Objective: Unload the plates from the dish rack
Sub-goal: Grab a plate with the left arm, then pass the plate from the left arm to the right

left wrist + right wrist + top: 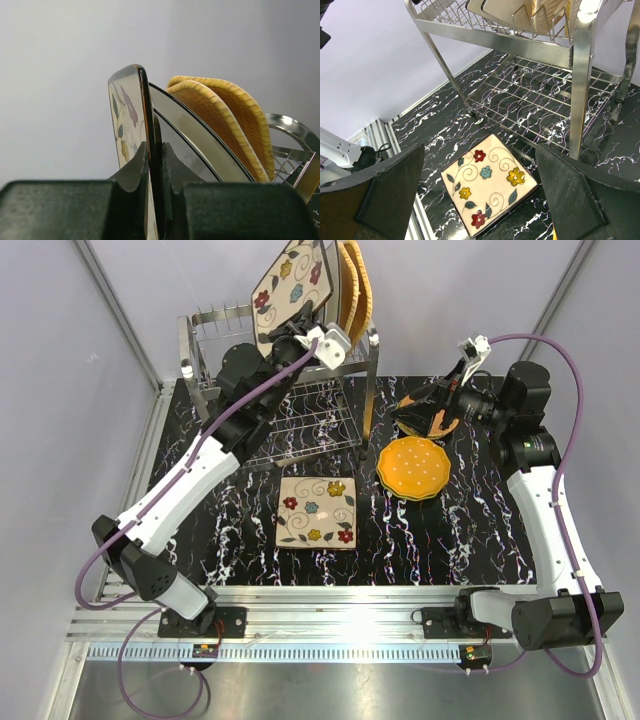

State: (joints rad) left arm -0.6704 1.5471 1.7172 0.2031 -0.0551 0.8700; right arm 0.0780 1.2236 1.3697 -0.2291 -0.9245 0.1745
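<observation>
My left gripper (312, 338) is shut on the lower edge of a square cream floral plate (290, 282), which stands tilted above the top tier of the steel dish rack (215, 325). In the left wrist view the fingers (137, 167) pinch that plate (125, 115) by its dark rim. Close behind it stand a pale dark-rimmed plate (200, 142) and two woven tan plates (227, 117). A second floral plate (317, 512) lies flat on the table. My right gripper (418, 410) hangs open and holds nothing, above the table right of the rack; the flat floral plate (487, 182) shows between its fingers.
An orange scalloped plate (413, 466) lies at the right of the black marbled table (470, 510). The rack's lower wire shelf (540, 95) and right post (580, 85) stand close to the right gripper. Grey walls enclose the back and sides.
</observation>
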